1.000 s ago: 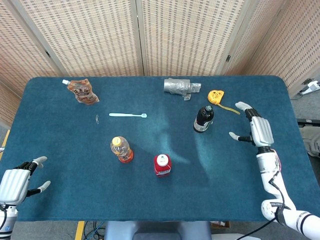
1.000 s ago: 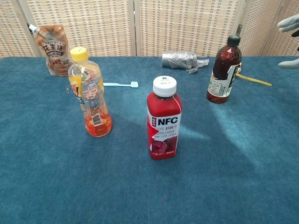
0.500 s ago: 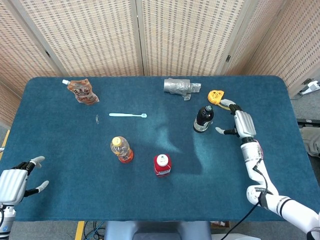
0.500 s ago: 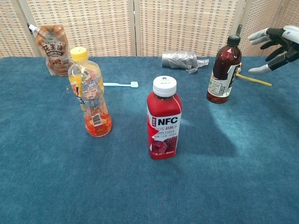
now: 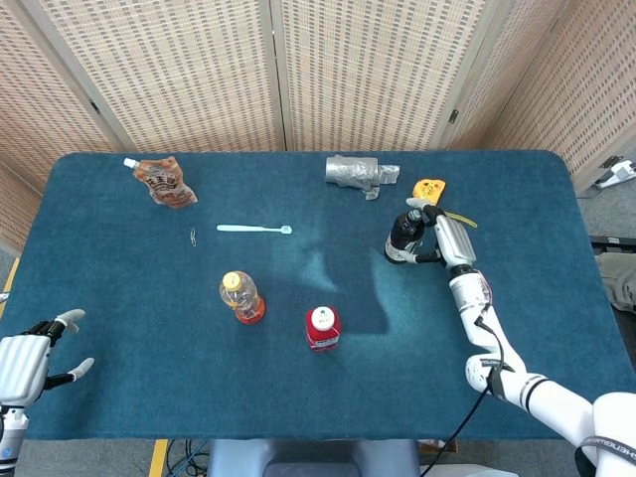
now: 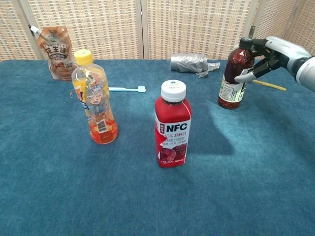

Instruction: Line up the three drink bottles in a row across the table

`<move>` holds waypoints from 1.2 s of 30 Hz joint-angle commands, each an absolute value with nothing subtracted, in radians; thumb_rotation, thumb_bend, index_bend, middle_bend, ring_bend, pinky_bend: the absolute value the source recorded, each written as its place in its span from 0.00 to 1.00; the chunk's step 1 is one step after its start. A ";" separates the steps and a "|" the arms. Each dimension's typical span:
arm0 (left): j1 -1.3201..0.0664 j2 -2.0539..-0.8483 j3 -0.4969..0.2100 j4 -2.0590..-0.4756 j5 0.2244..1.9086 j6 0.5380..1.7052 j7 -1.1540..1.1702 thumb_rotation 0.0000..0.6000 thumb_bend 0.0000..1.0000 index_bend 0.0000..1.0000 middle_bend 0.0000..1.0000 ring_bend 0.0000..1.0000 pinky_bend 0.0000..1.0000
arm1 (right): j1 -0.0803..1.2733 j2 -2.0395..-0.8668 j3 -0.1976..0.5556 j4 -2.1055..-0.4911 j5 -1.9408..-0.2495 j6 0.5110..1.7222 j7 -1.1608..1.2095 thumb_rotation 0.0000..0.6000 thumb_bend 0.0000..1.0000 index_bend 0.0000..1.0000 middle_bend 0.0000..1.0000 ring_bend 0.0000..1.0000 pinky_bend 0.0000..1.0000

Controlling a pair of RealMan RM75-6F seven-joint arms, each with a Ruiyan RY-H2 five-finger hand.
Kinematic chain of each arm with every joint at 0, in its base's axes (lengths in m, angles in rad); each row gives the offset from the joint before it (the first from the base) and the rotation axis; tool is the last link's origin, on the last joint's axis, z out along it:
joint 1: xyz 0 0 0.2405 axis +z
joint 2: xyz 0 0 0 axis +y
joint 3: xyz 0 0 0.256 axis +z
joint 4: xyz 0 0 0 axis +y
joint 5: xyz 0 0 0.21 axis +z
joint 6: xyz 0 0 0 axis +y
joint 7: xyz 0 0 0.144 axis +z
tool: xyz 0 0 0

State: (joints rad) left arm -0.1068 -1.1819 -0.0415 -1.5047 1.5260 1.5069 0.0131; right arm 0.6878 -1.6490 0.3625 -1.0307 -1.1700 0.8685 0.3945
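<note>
Left hand: the left hand (image 5: 22, 366) hangs off the near left corner of the table (image 5: 119, 397), fingers spread, holding nothing; it has barely shifted over the last second.
Orange bottle: the orange bottle (image 6: 94, 104) with the yellow cap stands upright left of the table's middle, toward the near edge, untouched.
Red bottle: the red bottle (image 6: 172, 125) with the white cap stands upright near the middle, a little nearer the front edge than the orange one, also where it was.
Dark bottle: the dark bottle (image 6: 235, 80) stands upright further back, toward the far right part of the table, well behind the line of the other two.
Right hand: the right hand (image 6: 269, 56) was out by the right edge a second ago and has swept in to the dark bottle. Its fingers now curve round the bottle's neck and shoulder, thumb below, but I cannot tell whether they have closed tight.
Other things: a snack pouch (image 5: 164, 181) sits near the far left corner, a pale toothbrush (image 5: 254, 230) lies behind the orange bottle, a crumpled grey wrap (image 5: 359, 173) lies at the far edge, and a yellow tape measure (image 5: 430, 190) lies just behind the right hand.
Meaning: the reach looks finished and the grasp is forming. I judge the dark bottle is the odd one out and needs bringing forward to sit level with the other two.
</note>
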 commanded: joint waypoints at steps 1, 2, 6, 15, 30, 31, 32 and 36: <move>-0.107 -1.181 -0.042 -1.505 1.526 1.507 0.011 1.00 0.11 0.50 0.45 0.45 0.64 | 0.695 -1.658 0.362 -1.022 -1.169 0.865 0.392 1.00 0.12 0.19 0.17 0.15 0.31; -0.107 -1.180 -0.042 -1.505 1.525 1.507 0.010 1.00 0.11 0.50 0.45 0.45 0.64 | 0.697 -1.661 0.362 -1.018 -1.167 0.864 0.391 1.00 0.12 0.19 0.17 0.15 0.31; -0.106 -1.179 -0.043 -1.506 1.524 1.508 0.007 1.00 0.11 0.50 0.45 0.45 0.64 | 0.707 -1.676 0.362 -0.997 -1.158 0.853 0.391 1.00 0.12 0.19 0.18 0.15 0.31; -0.104 -1.174 -0.046 -1.511 1.518 1.508 -0.001 1.00 0.11 0.50 0.45 0.45 0.64 | 0.724 -1.718 0.366 -0.941 -1.140 0.845 0.390 1.00 0.12 0.20 0.29 0.25 0.43; -0.106 -1.174 -0.044 -1.513 1.518 1.503 -0.003 1.00 0.11 0.50 0.45 0.45 0.64 | 0.699 -1.706 0.333 -0.978 -1.220 0.946 0.403 1.00 0.17 0.46 0.57 0.53 0.72; -0.106 -1.174 -0.044 -1.512 1.519 1.502 -0.001 1.00 0.11 0.50 0.45 0.45 0.64 | 0.692 -1.694 0.328 -1.002 -1.230 0.958 0.402 1.00 0.17 0.47 0.57 0.54 0.72; -0.106 -1.175 -0.044 -1.511 1.518 1.501 0.000 1.00 0.11 0.50 0.45 0.45 0.64 | 0.682 -1.677 0.320 -1.038 -1.242 0.971 0.399 1.00 0.17 0.47 0.57 0.54 0.72; -0.108 -1.179 -0.044 -1.508 1.517 1.498 0.006 1.00 0.11 0.50 0.45 0.45 0.64 | 0.643 -1.604 0.289 -1.183 -1.278 1.010 0.376 1.00 0.17 0.47 0.57 0.54 0.72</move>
